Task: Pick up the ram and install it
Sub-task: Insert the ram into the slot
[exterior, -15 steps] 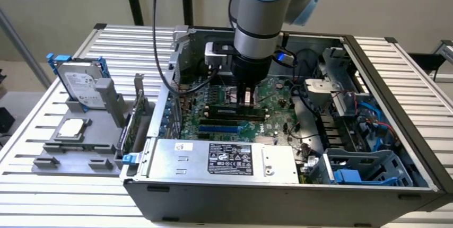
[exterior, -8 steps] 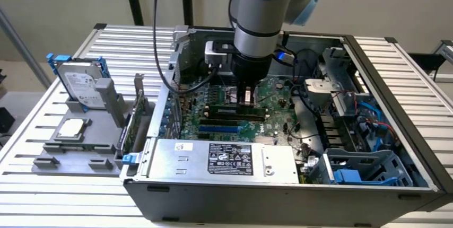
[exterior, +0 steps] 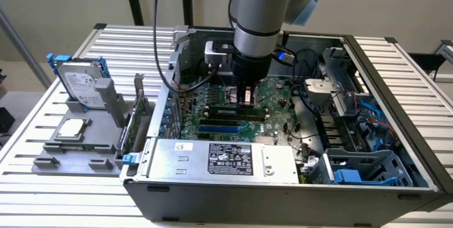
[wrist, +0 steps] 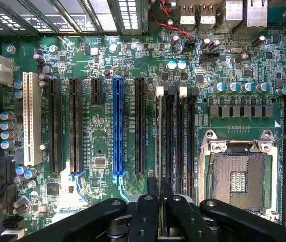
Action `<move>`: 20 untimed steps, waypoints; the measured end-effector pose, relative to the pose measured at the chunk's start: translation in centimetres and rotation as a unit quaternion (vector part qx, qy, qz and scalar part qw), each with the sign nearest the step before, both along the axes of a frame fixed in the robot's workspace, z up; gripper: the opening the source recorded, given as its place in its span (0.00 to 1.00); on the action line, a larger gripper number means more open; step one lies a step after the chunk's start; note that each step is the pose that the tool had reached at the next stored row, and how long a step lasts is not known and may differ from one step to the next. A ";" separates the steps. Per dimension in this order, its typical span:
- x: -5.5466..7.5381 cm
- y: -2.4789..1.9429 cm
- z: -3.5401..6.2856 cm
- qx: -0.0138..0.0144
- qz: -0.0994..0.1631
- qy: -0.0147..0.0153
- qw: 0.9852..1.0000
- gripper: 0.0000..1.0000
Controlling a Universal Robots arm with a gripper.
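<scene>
Gripper (wrist: 159, 212) pinched nearly closed on the ram (wrist: 159, 151), held edge-on directly over the memory slots (wrist: 175, 141) beside the empty CPU socket (wrist: 237, 176). Ram looks light, thin, stiff and fragile; best held by its long top edge, clear of the contacts.

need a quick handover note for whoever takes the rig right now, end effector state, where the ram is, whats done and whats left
End effector: shut on the ram, holding it edge-on, low inside the open computer case.
Ram: lined up over the memory slots beside the empty processor socket on the motherboard. Whether it already touches a slot cannot be told.
Done: ram picked up and brought over the slots.
Left: seat it fully in the slot and release.
Elsewhere: hard drive and a square silver processor chip rest on the grey holder outside the case, on the exterior view's left.
</scene>
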State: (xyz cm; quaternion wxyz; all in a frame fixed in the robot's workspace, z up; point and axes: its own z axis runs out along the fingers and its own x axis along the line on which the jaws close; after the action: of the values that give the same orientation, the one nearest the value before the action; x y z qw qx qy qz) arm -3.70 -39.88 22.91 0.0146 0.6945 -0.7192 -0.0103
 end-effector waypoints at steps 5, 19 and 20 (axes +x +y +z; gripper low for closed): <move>0.0 0.04 -0.03 0.000 0.000 -0.001 1.000 0.13; 0.0 0.27 -0.14 0.000 0.000 -0.004 1.000 0.13; 0.0 0.27 -0.14 0.000 0.000 -0.004 1.000 0.13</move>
State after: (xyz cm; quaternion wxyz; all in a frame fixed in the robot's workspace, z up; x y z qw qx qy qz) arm -3.71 -39.61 22.77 0.0116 0.6946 -0.7193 -0.0075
